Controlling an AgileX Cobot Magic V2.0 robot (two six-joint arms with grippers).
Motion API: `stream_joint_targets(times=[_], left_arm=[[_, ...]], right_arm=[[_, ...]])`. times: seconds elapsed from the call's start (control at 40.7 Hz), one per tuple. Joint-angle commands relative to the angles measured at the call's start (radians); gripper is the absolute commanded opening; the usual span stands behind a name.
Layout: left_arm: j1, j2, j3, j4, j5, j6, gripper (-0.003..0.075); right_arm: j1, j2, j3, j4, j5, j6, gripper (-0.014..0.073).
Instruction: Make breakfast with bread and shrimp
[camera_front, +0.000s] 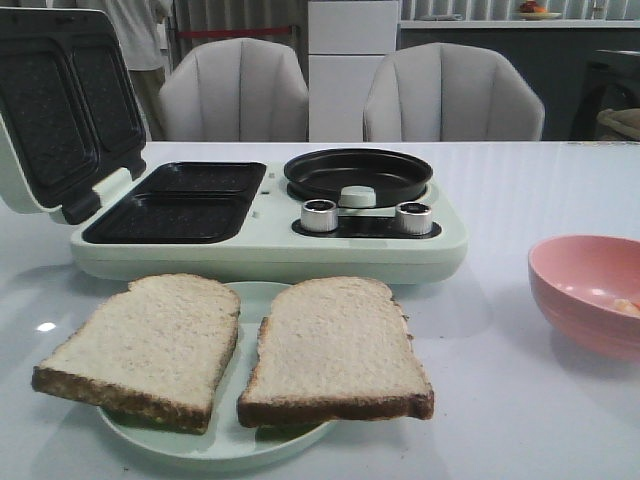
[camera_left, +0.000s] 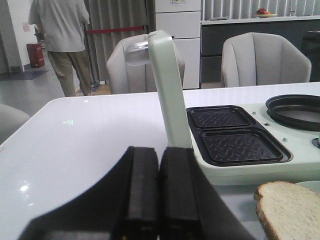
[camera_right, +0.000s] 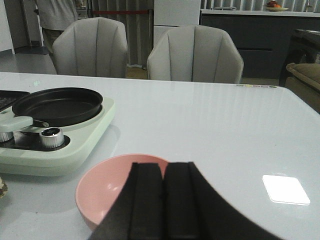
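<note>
Status: no task step has begun. Both slices of bread (camera_front: 240, 350) lie side by side on a pale green plate (camera_front: 215, 445) at the front of the counter (camera_front: 500, 420), and both grill wells (camera_front: 180, 200) of the breakfast maker (camera_front: 270, 245) are bare. The lid (camera_front: 60, 100) stands raised.

Left pincer (camera_left: 159, 185): narrow, fingers pressed together, holding nothing. The open grill wells lie ahead of it and to its right; a corner of one bread slice (camera_left: 292, 210) is near, to its right.

Right pincer (camera_right: 162, 200): narrow, fingers pressed together, holding nothing. The pink bowl (camera_right: 107, 192) sits directly ahead of and below it. The round pan (camera_right: 57, 105) and the control knobs (camera_right: 51, 137) lie further ahead to its left.

Shrimp (camera_front: 627, 306): only a small orange-pink piece shows in the bowl at the edge of the front view. Its count cannot be determined.

Next move, by judgement: the left pincer must widen, descend to the nearer slice, grip it by the crust edge and carry it to a grill well. The crumb looks soft, so a light grip is advisable. The shrimp would presumably go from the bowl to the round pan.

Markings: no brand, label or legible writing is visible on the appliance, knobs, plate or bowl.
</note>
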Motion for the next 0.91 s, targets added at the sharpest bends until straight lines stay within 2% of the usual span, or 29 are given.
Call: stream_joint_targets(times=[0.0,0.246,0.492,0.615,0.811,0.885], left_arm=[[0.002,-0.016,0.030,-0.001,-0.085,-0.002,0.0101],[0.002,-0.016,0.030,-0.001,-0.089,-0.002,0.0101],[0.002,-0.016,0.028,0.007,-0.158,-0.002,0.0101],[0.002,-0.016,0.017,0.007,-0.173,-0.002,0.0101],[0.002,-0.016,-0.136,0.007,-0.113,-0.002,0.0101],[0.002,-0.004,-0.228,0.007,-0.043,-0.002,0.0101]], right_arm=[[-0.006,-0.020,-0.018,-0.012,-0.090,-0.008,0.0034],[-0.006,-0.020,-0.018,-0.012,-0.090,-0.008,0.0034],[-0.006,-0.020,-0.018,-0.012,-0.093,-0.008,0.0034],[-0.007,-0.020,-0.027,-0.001,-0.140,-0.007,0.0034],[-0.007,-0.019,-0.188,0.018,-0.021,-0.007,0.0034],[-0.007,-0.010,-0.273,0.018,0.047,-0.007,0.0034]])
